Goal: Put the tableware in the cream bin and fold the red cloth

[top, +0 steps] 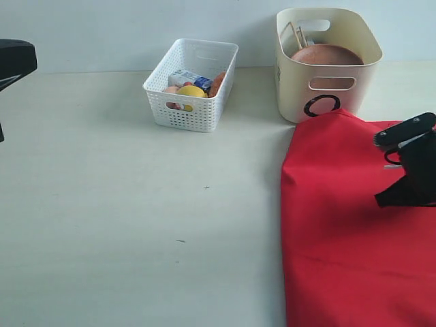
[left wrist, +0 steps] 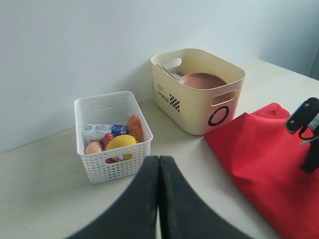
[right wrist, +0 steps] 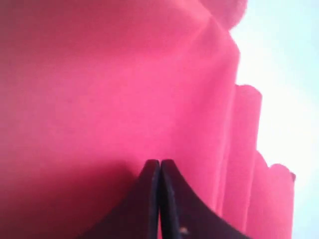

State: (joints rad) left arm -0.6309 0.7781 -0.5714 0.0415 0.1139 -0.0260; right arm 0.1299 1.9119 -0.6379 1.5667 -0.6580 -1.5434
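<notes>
The red cloth (top: 340,238) lies spread out broadly on the right side of the table, its far end against the cream bin (top: 300,82). Inside the bin I see the round brown wooden plate (top: 327,54) and chopsticks (top: 294,34); other tableware is hidden. My right gripper (top: 381,199) hangs just above the cloth (right wrist: 99,74), shut (right wrist: 160,163) with nothing between its fingers. The left gripper (left wrist: 159,159) is shut and empty, raised over bare table and pointing toward the bin (left wrist: 194,109) and cloth (left wrist: 259,164).
A low white perforated basket (top: 184,112) stands at the back, left of the bin, holding a lemon (top: 191,90), an egg (left wrist: 93,148), a carton (left wrist: 99,130) and a sausage (left wrist: 134,127). A wall runs behind both containers. A dark piece of the left arm (top: 13,61) shows at the far left.
</notes>
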